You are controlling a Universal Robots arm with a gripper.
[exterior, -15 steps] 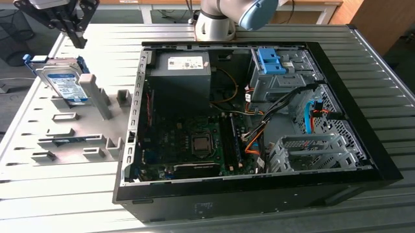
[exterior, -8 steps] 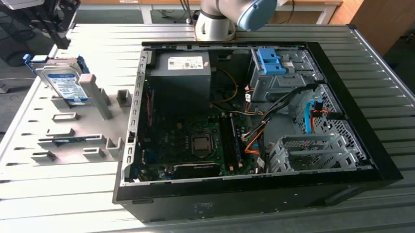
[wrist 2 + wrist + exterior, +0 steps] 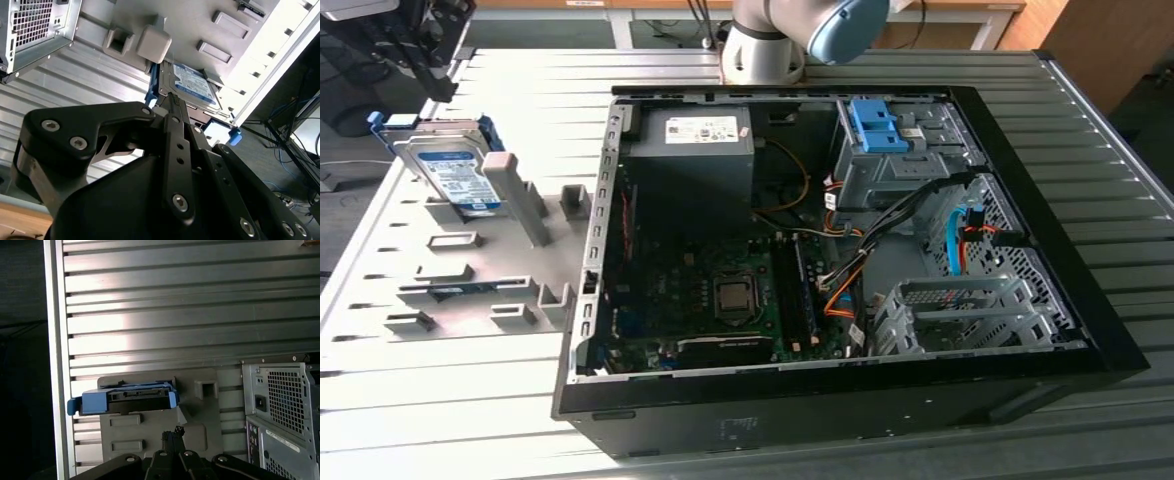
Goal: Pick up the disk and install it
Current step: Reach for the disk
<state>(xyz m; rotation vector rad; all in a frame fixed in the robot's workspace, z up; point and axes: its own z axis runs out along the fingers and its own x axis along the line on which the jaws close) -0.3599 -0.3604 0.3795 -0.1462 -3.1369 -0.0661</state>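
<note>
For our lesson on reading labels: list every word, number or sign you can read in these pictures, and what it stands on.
No text can be read.
Label on the disk: print too small.
White sticker on the power-supply box: too small.
Pale sticker on the computer case: blurred.

The disk (image 3: 451,172) has a silver body, a white-and-blue label and a blue carrier frame. The end effector (image 3: 171,102) is matte black with silver screw heads. The bench (image 3: 454,420) is bare silver metal, ribbed in parallel slats. The fixture plate (image 3: 467,275) is plain light grey. The computer case (image 3: 854,415) has a black shell and a grey metal interior. The power supply (image 3: 687,165) is grey with a white sticker. The bracket (image 3: 878,125) is blue. The circuit board (image 3: 667,300) is dark green.
</note>
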